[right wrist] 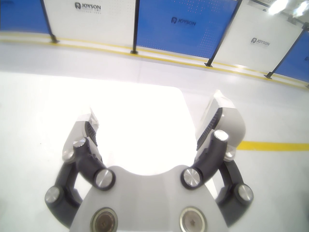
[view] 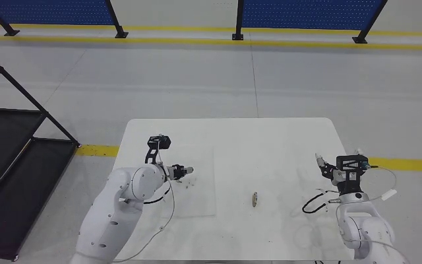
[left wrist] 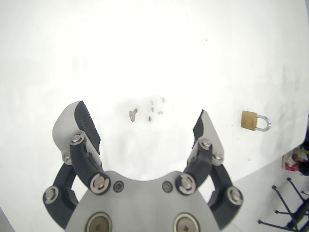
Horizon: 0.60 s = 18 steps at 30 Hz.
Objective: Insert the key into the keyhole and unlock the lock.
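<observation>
A brass padlock with a silver shackle lies on its side on the white table, a little right of the middle; it is also in the left wrist view. A small silver key lies flat on the table just ahead of my left gripper, between the lines of its open fingers and touching neither. That gripper is at the table's left side, well left of the padlock. My right gripper is open and holds nothing near the right edge, facing the far side.
Several tiny dark specks lie beside the key. A black cable loops on the table by the right arm. A black rack stands on the floor left of the table. Blue and white barriers line the far side.
</observation>
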Each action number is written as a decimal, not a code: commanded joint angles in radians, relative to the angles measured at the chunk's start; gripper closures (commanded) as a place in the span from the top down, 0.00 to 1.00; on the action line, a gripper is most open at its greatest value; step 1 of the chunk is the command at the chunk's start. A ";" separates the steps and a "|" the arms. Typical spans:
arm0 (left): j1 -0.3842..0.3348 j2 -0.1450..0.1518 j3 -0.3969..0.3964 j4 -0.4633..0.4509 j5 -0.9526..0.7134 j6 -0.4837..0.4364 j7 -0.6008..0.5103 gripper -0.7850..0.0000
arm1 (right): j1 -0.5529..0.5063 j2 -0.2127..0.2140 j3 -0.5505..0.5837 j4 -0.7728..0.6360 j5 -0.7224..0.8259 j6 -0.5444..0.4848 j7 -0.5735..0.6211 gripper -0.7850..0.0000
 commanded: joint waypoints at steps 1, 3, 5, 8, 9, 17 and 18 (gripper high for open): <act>-0.008 0.001 -0.001 0.011 -0.012 0.009 -0.035 1.00 | 0.000 0.000 0.000 0.000 0.000 0.000 0.000 1.00; -0.017 0.001 -0.001 0.022 -0.025 0.030 -0.064 1.00 | 0.000 0.000 0.000 0.000 0.000 0.000 0.000 1.00; -0.024 0.001 -0.001 0.031 -0.030 0.027 -0.072 1.00 | 0.000 0.000 0.000 0.000 0.000 0.000 0.000 1.00; -0.025 0.003 -0.004 0.049 -0.034 0.027 -0.078 1.00 | 0.000 0.000 0.000 0.000 0.000 0.000 0.000 1.00; -0.024 0.003 -0.005 0.052 -0.033 0.027 -0.077 1.00 | 0.000 0.000 0.000 0.000 0.000 0.000 0.000 1.00; -0.010 0.008 0.002 0.074 -0.014 0.024 -0.069 0.77 | 0.000 0.000 0.000 0.000 0.000 0.000 0.000 1.00; -0.010 0.008 0.004 0.079 -0.011 0.024 -0.067 0.75 | 0.000 0.000 0.000 0.000 0.000 0.000 0.000 1.00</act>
